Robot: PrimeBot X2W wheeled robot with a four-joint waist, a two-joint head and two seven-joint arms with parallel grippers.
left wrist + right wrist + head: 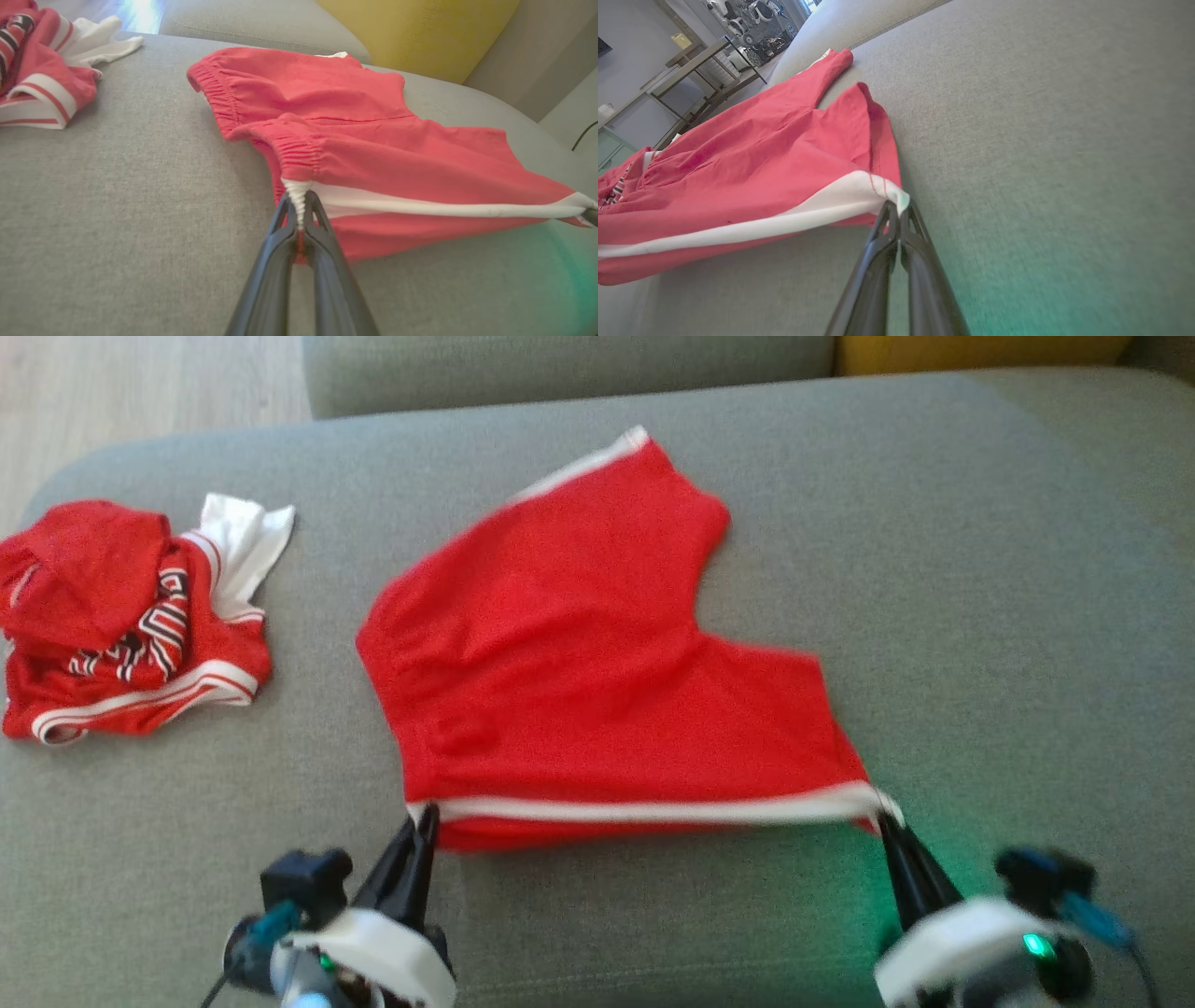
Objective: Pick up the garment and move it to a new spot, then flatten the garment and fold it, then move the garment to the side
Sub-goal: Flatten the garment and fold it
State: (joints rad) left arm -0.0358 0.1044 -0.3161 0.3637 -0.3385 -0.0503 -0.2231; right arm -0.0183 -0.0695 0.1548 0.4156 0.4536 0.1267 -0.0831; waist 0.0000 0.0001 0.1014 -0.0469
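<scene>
The garment (597, 663) is a pair of red shorts with white side stripes, spread on the grey sofa seat (980, 616). Its near white-striped side is lifted and stretched between my two grippers. My left gripper (426, 817) is shut on the waistband end of that stripe, seen close up in the left wrist view (299, 210) on the garment (373, 140). My right gripper (885, 817) is shut on the leg-hem end, seen in the right wrist view (896, 207) with the garment (761, 163) trailing to its left.
A crumpled red, white and black jersey (121, 625) lies at the seat's left end, also seen as the jersey (37, 79). The sofa backrest (560, 364) and a yellow cushion (420, 32) bound the far side. A table and equipment (714, 56) stand beyond the sofa.
</scene>
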